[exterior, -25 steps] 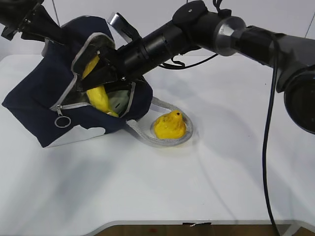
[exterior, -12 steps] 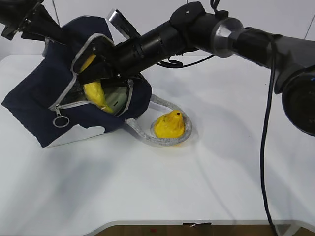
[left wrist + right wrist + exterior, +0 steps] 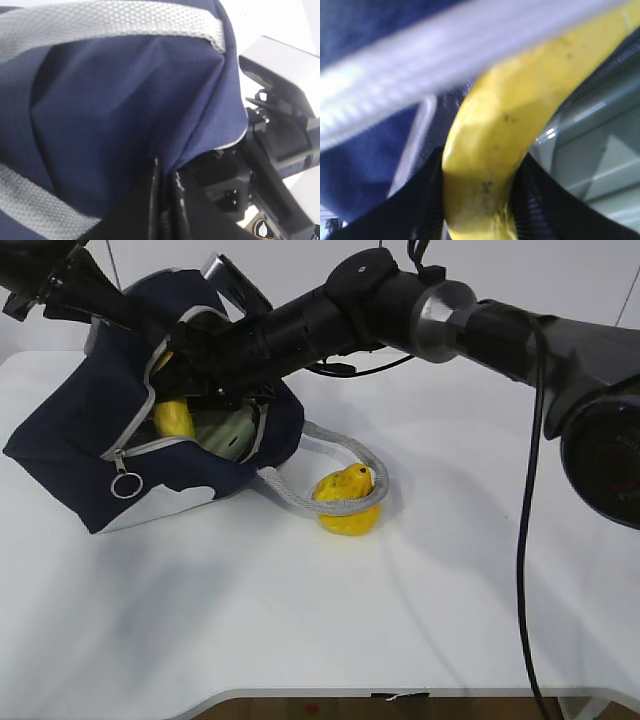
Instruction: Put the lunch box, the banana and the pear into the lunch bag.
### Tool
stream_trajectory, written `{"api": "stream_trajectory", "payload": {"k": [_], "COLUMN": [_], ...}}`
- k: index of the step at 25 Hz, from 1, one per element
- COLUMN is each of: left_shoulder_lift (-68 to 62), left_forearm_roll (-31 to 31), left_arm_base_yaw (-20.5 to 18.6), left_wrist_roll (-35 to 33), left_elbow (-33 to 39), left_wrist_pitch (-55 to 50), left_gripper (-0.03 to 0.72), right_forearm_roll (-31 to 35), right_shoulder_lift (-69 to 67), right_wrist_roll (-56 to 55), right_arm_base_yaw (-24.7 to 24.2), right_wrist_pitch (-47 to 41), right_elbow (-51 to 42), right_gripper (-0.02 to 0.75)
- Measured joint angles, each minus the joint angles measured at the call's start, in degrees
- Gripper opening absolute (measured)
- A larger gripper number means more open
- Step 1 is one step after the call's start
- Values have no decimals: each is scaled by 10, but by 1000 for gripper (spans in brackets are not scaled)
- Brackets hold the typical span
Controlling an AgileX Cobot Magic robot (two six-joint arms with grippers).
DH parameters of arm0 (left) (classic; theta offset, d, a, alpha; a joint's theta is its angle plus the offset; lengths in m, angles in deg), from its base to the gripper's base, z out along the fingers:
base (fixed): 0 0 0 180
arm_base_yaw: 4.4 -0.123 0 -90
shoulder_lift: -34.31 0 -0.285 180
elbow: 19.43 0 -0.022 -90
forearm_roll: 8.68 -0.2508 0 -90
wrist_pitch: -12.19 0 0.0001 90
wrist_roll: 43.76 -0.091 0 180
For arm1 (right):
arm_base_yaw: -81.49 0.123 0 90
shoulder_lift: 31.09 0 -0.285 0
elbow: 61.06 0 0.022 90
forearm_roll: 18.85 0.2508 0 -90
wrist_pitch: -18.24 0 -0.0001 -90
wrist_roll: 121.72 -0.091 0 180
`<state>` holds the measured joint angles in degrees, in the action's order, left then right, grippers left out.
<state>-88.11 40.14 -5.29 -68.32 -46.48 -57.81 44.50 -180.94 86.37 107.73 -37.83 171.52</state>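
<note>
Banana (image 3: 172, 418) sits mostly inside the lunch bag (image 3: 70, 430) at upper left of the exterior view, clasped between the right gripper's (image 3: 185, 375) dark pads; the right wrist view shows the yellow body (image 3: 490, 150) pinched from both sides, with the pale green lunch box (image 3: 590, 155) lying right behind it in the bag. Left gripper (image 3: 165, 200), jaws clenched on the navy fabric near the top edge, holds the mouth up and open. Pear (image 3: 345, 502) lies on the white table (image 3: 420, 620) at centre, outside the bag, with the grey rope handle (image 3: 335, 445) draped around and over it. Risks, as I judge them: if the fruit is let go too shallow, it could slide back out across the zipper edge (image 3: 150, 445), as the mouth tilts toward the table; if the arm backs out, it may drag the zipper lip or the fabric and pull the bag from the left grip; the handle loop could snag the pear when it is lifted. Room inside looks tight beside the box; right and lower table are wide open.
</note>
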Motion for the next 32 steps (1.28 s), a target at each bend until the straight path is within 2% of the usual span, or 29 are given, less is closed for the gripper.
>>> {"api": "stream_trajectory", "payload": {"k": [11, 13, 17, 19, 21, 26, 32], "left_shoulder_lift": [0, 0, 0, 0, 0, 0, 0], "left_forearm_roll": [0, 0, 0, 0, 0, -2, -11], "left_arm_base_yaw": [0, 0, 0, 0, 0, 0, 0], "left_wrist_roll": [0, 0, 0, 0, 0, 0, 0], "left_elbow": [0, 0, 0, 0, 0, 0, 0], "left_wrist_pitch": [0, 0, 0, 0, 0, 0, 0], "left_gripper": [5, 5, 5, 5, 5, 5, 5], "right_forearm_roll": [0, 0, -6, -27, -52, -103, -224], "right_shoulder_lift": [0, 0, 0, 0, 0, 0, 0], "right_wrist_roll": [1, 2, 8, 9, 1, -9, -73], "right_arm_base_yaw": [9, 9, 9, 9, 9, 9, 9], "right_wrist_pitch": [18, 20, 16, -4, -28, -76, -139], "right_elbow": [0, 0, 0, 0, 0, 22, 105], "right_gripper": [307, 349, 521, 571, 588, 589, 589]}}
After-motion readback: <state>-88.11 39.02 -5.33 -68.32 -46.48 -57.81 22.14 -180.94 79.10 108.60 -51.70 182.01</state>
